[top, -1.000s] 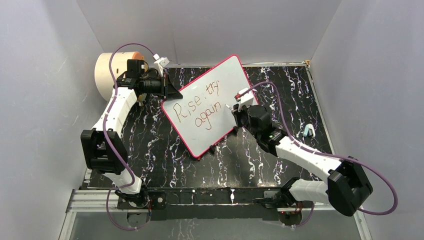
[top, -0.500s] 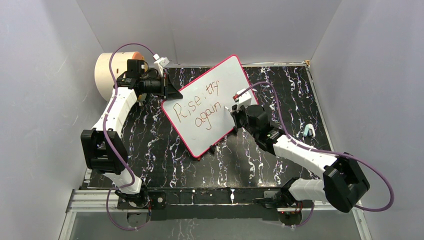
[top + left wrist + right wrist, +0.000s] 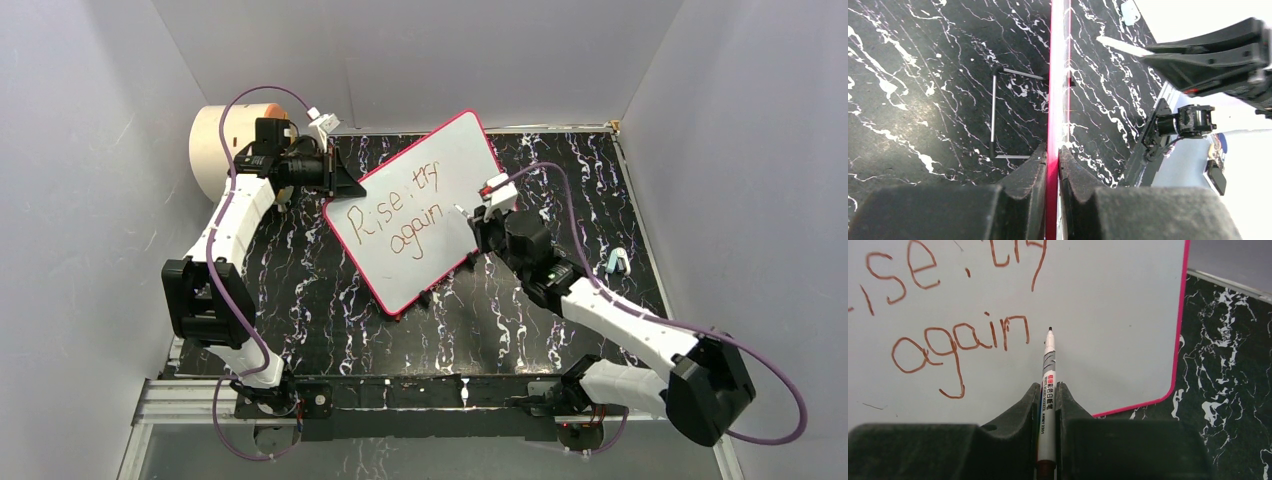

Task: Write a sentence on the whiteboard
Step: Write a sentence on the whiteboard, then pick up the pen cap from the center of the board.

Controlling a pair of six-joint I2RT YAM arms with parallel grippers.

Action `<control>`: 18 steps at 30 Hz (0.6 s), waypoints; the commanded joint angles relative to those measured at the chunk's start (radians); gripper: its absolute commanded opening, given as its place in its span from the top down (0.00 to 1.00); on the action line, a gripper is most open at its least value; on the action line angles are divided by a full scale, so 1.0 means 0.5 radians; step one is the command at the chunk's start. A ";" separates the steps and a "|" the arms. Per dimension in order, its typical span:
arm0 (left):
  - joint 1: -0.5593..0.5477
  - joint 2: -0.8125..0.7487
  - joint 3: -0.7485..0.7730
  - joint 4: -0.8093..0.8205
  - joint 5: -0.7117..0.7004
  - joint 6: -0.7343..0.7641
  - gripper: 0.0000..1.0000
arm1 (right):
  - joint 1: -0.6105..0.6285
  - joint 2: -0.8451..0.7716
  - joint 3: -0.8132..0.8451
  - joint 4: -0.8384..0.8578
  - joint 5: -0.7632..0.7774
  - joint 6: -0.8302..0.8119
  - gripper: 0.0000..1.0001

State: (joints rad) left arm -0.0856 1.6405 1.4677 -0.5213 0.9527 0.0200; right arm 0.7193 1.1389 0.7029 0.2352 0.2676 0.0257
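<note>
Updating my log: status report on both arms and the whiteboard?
Left end effector shut on whiteboard rim. Right end effector shut on marker. Sentence reads "Rise, try again". Nothing blocking.

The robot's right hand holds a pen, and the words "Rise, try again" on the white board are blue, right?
Not blue. The sentence on the whiteboard is reddish-brown, as the right wrist view shows. The rest is right: the right gripper is shut on the pen, and the words read "Rise, try again".
</note>
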 commanded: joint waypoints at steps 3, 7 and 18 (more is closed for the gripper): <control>-0.057 -0.040 0.039 -0.114 -0.312 -0.024 0.75 | -0.012 -0.246 -0.022 -0.010 0.059 0.053 1.00; -0.057 -0.126 0.064 -0.065 -0.516 -0.144 0.59 | -0.012 -0.329 -0.025 -0.071 0.054 0.076 1.00; -0.059 -0.584 -0.073 0.111 -1.250 -0.395 0.30 | -0.011 -0.558 -0.068 -0.199 0.043 0.125 1.00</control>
State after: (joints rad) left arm -0.1162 1.4956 1.4639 -0.5179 0.5144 -0.1242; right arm 0.7193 0.9108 0.6823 0.1287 0.2821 0.0696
